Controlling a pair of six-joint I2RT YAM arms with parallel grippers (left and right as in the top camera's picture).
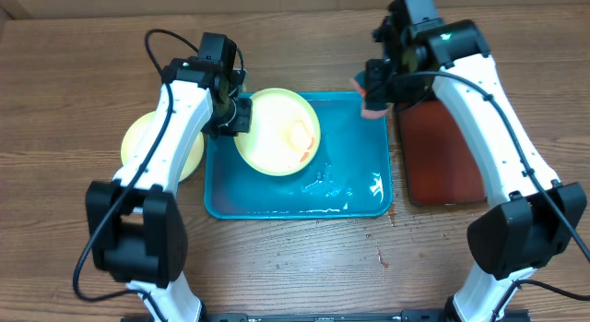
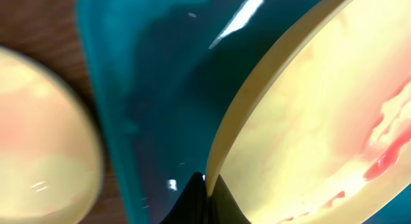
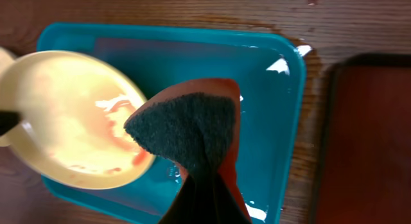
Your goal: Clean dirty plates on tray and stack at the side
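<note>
A pale yellow-green plate [image 1: 277,133] with red sauce streaks is held tilted above the turquoise tray [image 1: 355,188]. My left gripper [image 1: 238,116] is shut on its left rim; the left wrist view shows the fingers [image 2: 207,184] pinching the plate's edge [image 2: 302,134]. My right gripper [image 1: 378,87] is shut on a sponge [image 3: 192,131] with a dark scouring face and orange back, held over the tray's far right corner, apart from the plate [image 3: 70,118]. Another plate [image 1: 143,137] lies on the table left of the tray; it also shows in the left wrist view [image 2: 38,134].
A dark red, black-rimmed tray [image 1: 442,156] lies right of the turquoise tray and shows in the right wrist view [image 3: 366,140]. The turquoise tray's floor [image 3: 270,121] is wet with puddles. The wooden table [image 1: 55,73] surrounds everything.
</note>
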